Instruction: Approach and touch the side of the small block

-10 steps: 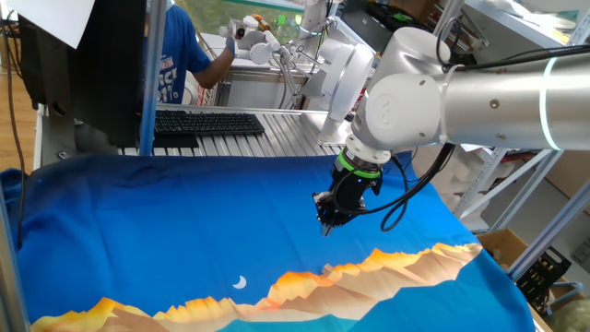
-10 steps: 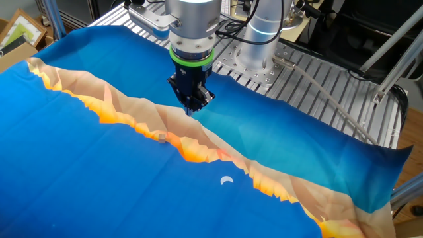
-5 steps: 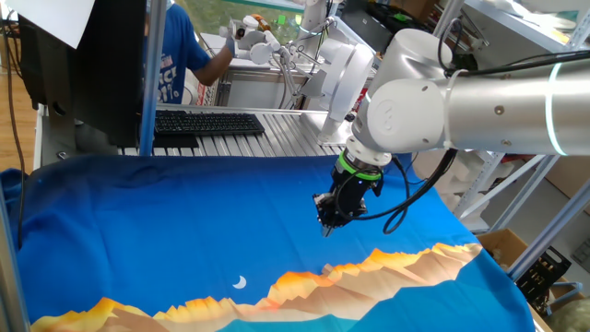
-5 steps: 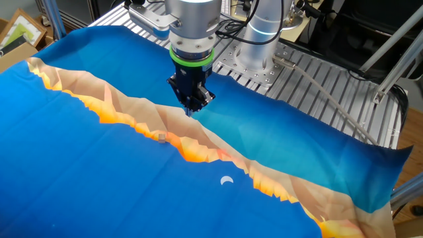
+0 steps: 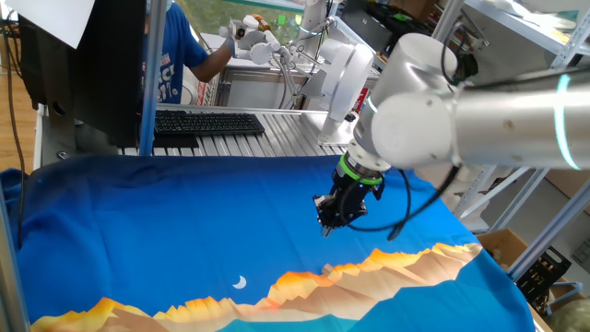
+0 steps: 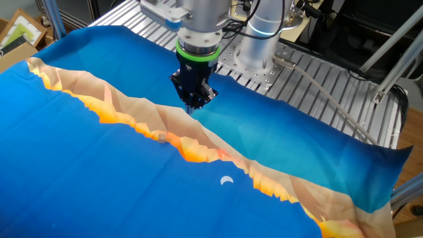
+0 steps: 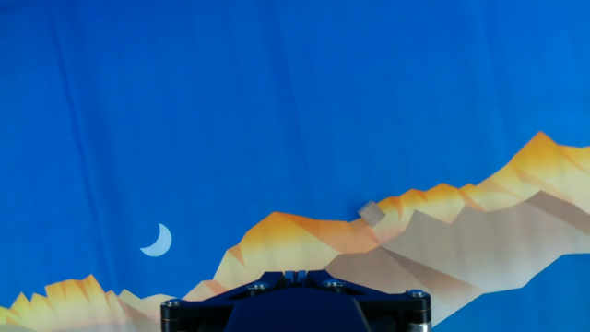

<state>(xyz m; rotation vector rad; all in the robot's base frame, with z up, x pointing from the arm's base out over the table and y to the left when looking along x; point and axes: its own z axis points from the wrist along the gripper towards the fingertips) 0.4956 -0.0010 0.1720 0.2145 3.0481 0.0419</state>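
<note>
A blue cloth (image 6: 99, 172) printed with an orange and tan mountain ridge and a small white crescent moon (image 6: 227, 180) covers the table, and behind it runs a ribbed metal surface (image 6: 317, 86) where the arm's base (image 6: 261, 39) is bolted down. At the far end sit a black keyboard (image 5: 207, 123) and a dark monitor (image 5: 83, 65), with a person in a blue shirt (image 5: 175, 60) busy at a bench beyond. The silver arm (image 5: 479, 115) reaches in from the side, and its dark gripper (image 6: 192, 106) hangs point-down over the cloth, clear of the fabric, over the printed ridge. The two fingers look pressed together at the tip, with nothing between them, and from the hand camera the closed tips show at the middle of the bottom edge. The small block (image 6: 162, 137), a pale tan cube, rests flat on the cloth right on the orange ridge line, near the gripper but apart from it, with bare cloth between them. In the hand view it (image 7: 371, 213) sits ahead and a little to the right, on the crest of the printed mountains, untouched.
</note>
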